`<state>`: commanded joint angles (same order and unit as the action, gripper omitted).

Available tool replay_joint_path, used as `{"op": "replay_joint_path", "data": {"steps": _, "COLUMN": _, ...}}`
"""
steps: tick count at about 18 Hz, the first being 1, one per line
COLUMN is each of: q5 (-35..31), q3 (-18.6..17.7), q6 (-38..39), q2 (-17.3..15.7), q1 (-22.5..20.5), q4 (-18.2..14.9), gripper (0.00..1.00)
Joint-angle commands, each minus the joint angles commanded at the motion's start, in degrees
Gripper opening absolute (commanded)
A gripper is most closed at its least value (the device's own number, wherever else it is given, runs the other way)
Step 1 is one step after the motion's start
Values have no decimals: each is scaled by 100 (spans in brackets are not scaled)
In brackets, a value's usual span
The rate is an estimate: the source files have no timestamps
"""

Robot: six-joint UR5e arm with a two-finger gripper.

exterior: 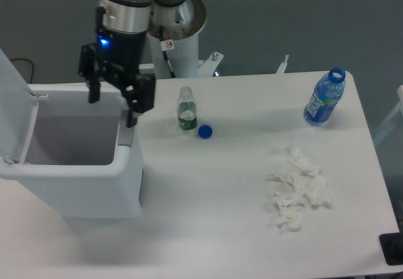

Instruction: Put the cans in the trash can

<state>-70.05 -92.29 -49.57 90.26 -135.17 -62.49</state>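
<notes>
The white trash can (126,165) stands at the left of the table with its flip lid (12,109) raised and its pale grey inside showing. My gripper (112,110) hangs over the bin's right rear part, fingers apart and pointing down, with nothing between them. No red can shows anywhere in view; I cannot tell whether it lies in the bin.
A clear plastic bottle with a green label (186,109) stands just right of the gripper, with a blue cap (204,131) beside it. A blue plastic bottle (324,97) stands at the far right. Crumpled white tissues (296,191) lie at the right front.
</notes>
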Motion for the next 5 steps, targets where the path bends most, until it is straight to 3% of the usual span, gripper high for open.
{"op": "replay_joint_path", "data": {"steps": 5, "q5": -88, "q3": 71, "q6": -263, "q2": 70, "q1": -325, "q4": -9, "gripper": 100}}
